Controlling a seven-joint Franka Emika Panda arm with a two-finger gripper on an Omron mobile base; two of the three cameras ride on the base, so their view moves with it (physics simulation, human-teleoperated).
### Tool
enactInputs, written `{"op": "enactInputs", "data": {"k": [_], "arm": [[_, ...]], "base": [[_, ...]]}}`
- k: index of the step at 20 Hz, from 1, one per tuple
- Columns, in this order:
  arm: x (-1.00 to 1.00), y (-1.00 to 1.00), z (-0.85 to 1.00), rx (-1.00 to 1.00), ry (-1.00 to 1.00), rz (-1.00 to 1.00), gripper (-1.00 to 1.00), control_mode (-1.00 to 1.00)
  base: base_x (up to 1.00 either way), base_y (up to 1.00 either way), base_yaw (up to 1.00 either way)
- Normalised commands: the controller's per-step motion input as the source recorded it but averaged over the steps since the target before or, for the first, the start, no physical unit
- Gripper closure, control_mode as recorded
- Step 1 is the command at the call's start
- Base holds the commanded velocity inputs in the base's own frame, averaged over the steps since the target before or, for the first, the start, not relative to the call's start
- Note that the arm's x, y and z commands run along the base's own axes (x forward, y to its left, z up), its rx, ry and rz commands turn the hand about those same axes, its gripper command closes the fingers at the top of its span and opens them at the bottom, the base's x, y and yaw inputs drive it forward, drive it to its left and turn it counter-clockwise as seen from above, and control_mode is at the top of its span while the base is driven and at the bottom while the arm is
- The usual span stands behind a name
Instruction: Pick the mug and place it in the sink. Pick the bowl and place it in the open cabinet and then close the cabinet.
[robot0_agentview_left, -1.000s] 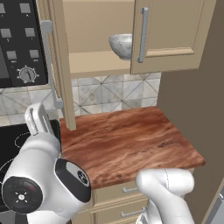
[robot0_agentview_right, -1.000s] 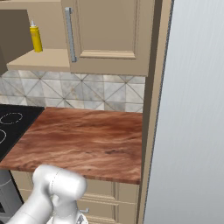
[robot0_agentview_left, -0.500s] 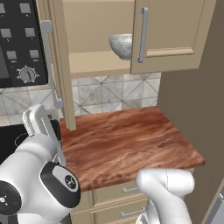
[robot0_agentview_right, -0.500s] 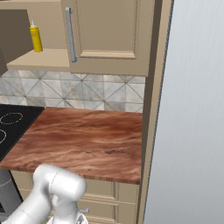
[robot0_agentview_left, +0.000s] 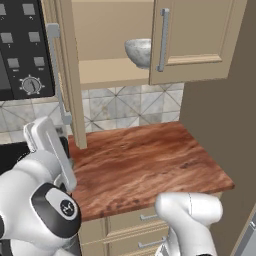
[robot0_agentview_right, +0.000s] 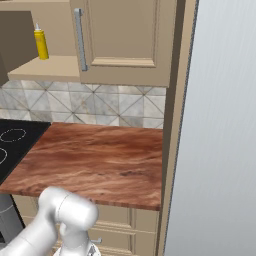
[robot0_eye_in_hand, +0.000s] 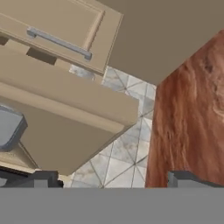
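Kitchen corner, reddish wood-grain surface (robot0_agentview_left: 145, 160) under a beige wall cabinet (robot0_agentview_left: 200, 40), diamond-pattern grey tile backsplash (robot0_agentview_left: 125, 107) between them.

Left base view, left to right: black appliance panel with a round dial (robot0_agentview_left: 31, 85) at the upper left. Next to it the cabinet's left door (robot0_agentview_left: 67, 75) stands swung open, edge-on to the camera, its vertical silver bar handle (robot0_agentview_left: 56, 75) facing left. Gripper (robot0_agentview_left: 50, 150) sits low beside that door's lower end, just left of it, above the surface's left edge. White arm links fill the lower left and lower centre.

Inside the cabinet, the bowl (robot0_agentview_left: 138, 52) rests upright on the plain inner shelf (robot0_agentview_left: 110, 72), its right part hidden behind the right door (robot0_agentview_left: 197, 40), which is shut. Mottled grey-white finish visible.

Right base view: yellow squeeze bottle (robot0_agentview_right: 41, 43) stands on the shelf at upper left; black cooktop (robot0_agentview_right: 15, 145) borders the surface on the left; tall pale panel (robot0_agentview_right: 225, 125) at the right. Drawers (robot0_agentview_right: 120, 227) with horizontal handles below.

Hand view: rolled sideways. The open door's panel is in front, the shut door with its handle above, tile and surface at right. Jaws stand wide apart, holding nothing; tips far apart at the bottom edge.
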Motion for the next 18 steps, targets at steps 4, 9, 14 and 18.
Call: {"op": "enactInputs", "data": {"k": [4,9,14,18], "arm": [[0.24,0.00,0.00,0.00,0.00,-0.11,-1.00,-1.00],[0.17,0.00,0.00,0.00,0.00,-0.10,-1.00,-1.00],[0.14,0.00,0.00,0.00,0.00,-0.09,-1.00,-1.00],[0.09,0.00,0.00,0.00,0.00,-0.10,-1.00,-1.00]], "base": [[0.00,0.00,0.00],[0.00,0.00,0.00],[0.00,0.00,0.00],[0.00,0.00,0.00]]}}
